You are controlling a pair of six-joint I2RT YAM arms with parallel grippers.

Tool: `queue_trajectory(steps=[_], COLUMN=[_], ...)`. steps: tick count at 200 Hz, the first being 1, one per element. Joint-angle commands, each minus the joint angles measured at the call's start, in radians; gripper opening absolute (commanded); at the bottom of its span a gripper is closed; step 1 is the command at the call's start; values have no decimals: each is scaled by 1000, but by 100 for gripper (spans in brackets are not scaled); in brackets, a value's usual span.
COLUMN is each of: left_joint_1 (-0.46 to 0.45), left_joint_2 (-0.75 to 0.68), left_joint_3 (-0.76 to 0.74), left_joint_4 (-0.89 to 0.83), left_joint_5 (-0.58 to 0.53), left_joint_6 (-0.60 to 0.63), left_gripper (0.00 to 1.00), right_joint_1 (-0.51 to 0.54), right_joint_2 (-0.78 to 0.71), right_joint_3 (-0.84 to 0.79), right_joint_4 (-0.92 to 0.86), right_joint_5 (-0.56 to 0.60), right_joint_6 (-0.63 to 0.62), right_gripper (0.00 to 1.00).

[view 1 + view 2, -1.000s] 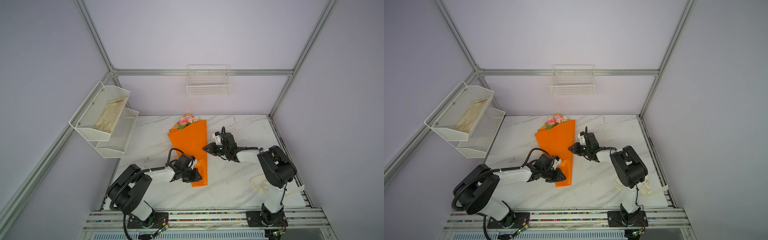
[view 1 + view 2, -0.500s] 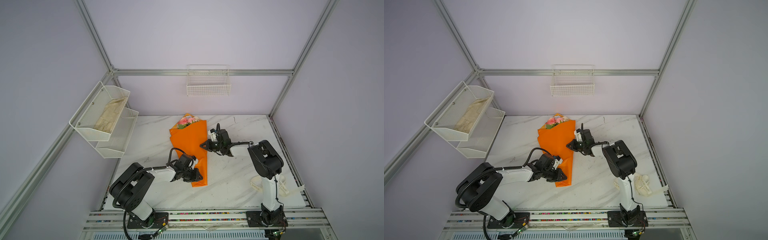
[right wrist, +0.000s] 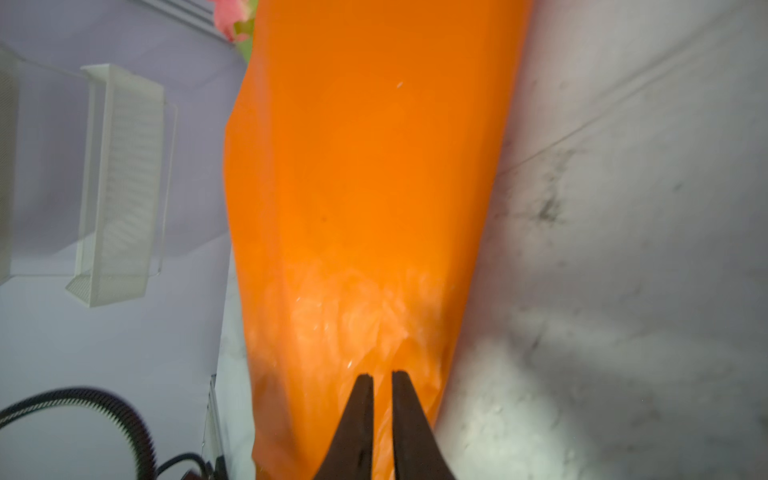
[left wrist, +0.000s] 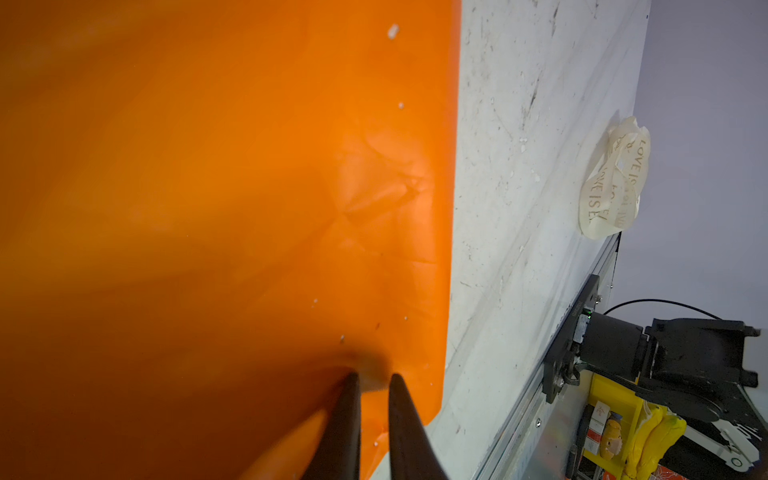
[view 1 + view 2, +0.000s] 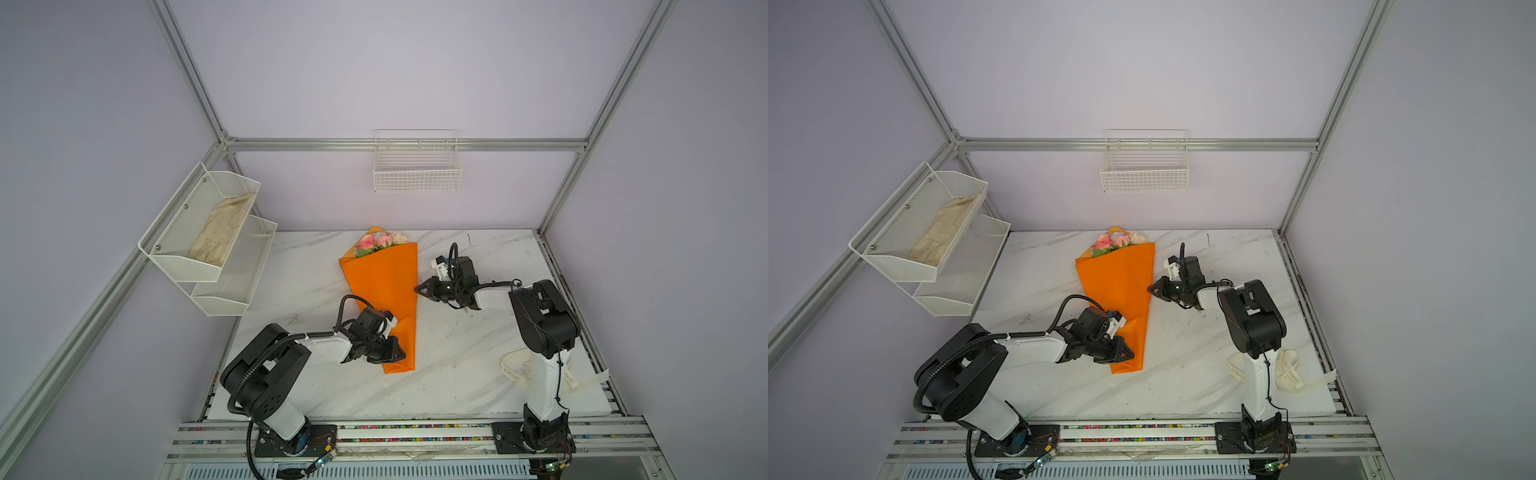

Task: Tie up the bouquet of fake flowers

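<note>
A: Both top views: bouquet [image 5: 382,286] flat on table [image 5: 457,374], centre, blooms toward 12 o'clock. Left gripper [image 5: 400,354] over the wrap's 7 o'clock corner, tips hidden. Right gripper [image 5: 419,289] touching the 3 o'clock edge. Ribbon [image 5: 1292,376] half behind right arm.
B: Left wrist?
A: Fingers [image 4: 347,415] nearly together, over the paper.
B: Right wrist?
A: Fingers [image 3: 359,415] nearly together; clamp on paper unreadable, blooms cut off.
</note>
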Motion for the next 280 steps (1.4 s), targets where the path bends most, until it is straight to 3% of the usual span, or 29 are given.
queue_trajectory(steps=[1,40,58,133,217,239,280], left_joint_1=[2,3,3,3,3,2,3], left_joint_2=[15,11,13,26,25,30,29], left_joint_3=[-47,-47,-50,-68,-66,-64,-64], left_joint_4=[-31,-30,-29,-25,-31,-29,-30], left_joint_5=[-17,-14,-17,-30,-20,-16,-11], left_joint_6=[18,17,17,15,18,18,20], left_gripper=[16,16,16,13,13,13,13], right_joint_1=[49,115,83,-16,-54,-61,-90], right_joint_2=[-64,-10,27,144,284,341,485], right_joint_3=[-80,-90,-95,29,269,372,589], right_joint_4=[36,19,17,51,7,-32,-57], right_joint_5=[-59,-26,20,9,36,94,97], right_joint_6=[13,-9,-23,-6,16,6,67], right_gripper=[12,9,7,11,14,15,17])
